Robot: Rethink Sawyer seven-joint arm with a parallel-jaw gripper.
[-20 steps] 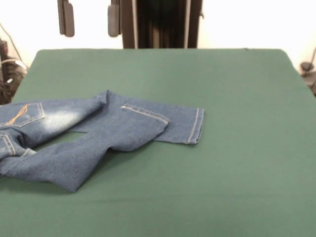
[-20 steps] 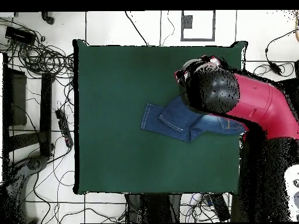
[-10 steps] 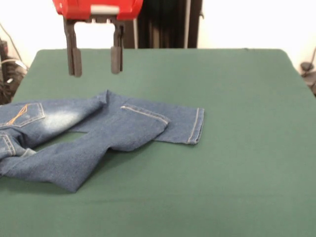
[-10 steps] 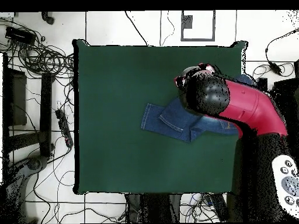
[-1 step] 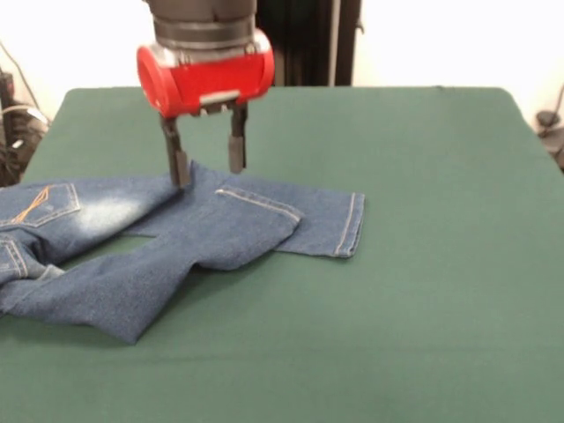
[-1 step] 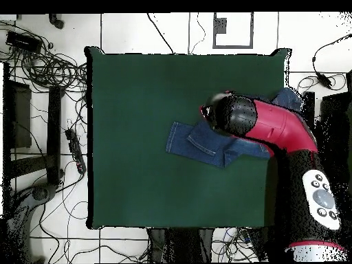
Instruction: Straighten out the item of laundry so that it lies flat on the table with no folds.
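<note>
Gripper point(image 5: 208, 164) hanging spread over the rumpled jeans point(image 5: 176, 242).

Its two fingers point(image 5: 179, 162) are standing apart with nothing between them, the left-hand tip in the front view overlapping the jeans' far edge, both well above the cloth. The jeans are lying on the left part of the table point(image 5: 423, 264) in that view, one leg folded across the other, the waist with an orange-stitched pocket point(image 5: 44, 203) running off the left edge.

The waistband end of the jeans point(image 5: 132, 238) is cut off by the front view's left edge. Overhead, the gripper is hidden beneath the arm point(image 6: 275, 130), which also covers part of the jeans.
</note>
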